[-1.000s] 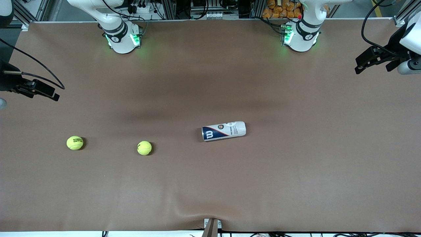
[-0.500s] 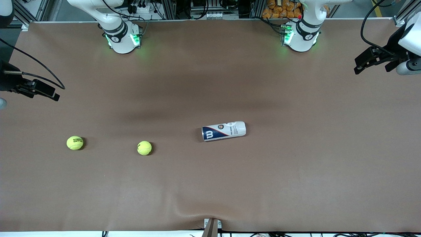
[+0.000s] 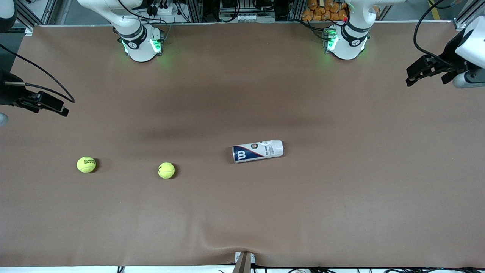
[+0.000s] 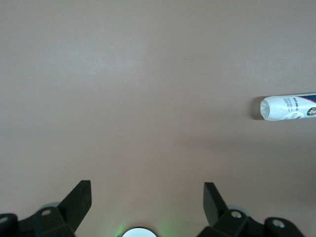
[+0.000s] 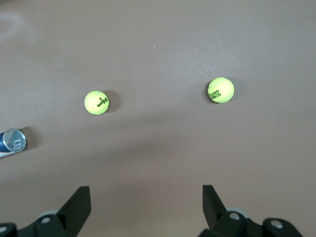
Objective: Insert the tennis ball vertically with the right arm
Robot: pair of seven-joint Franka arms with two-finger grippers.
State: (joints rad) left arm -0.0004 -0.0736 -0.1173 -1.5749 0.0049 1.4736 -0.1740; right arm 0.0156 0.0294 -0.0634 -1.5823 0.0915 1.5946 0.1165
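Two balls on the table: one ball [image 3: 166, 170] sits closer to the can [image 3: 257, 150], the other ball [image 3: 86, 164] is out toward the right arm's end, both about level with each other and a touch nearer the front camera than the can. The can is lying on its side around the middle of the table, well apart from both balls, so I'd guess it has to be stood up before anything can drop in vertically. Which end is open I can't really tell. The right gripper [image 5: 145, 197] hangs over the table edge at its own end, jaws spread wide and empty, looking down on both balls, which makes sense since it's the one meant to do the picking. The left gripper [image 4: 148, 195] is over its end of the table, also wide open with nothing in it, and the can shows in its view, so it probably handles the can. Nothing touched yet, basically square one.
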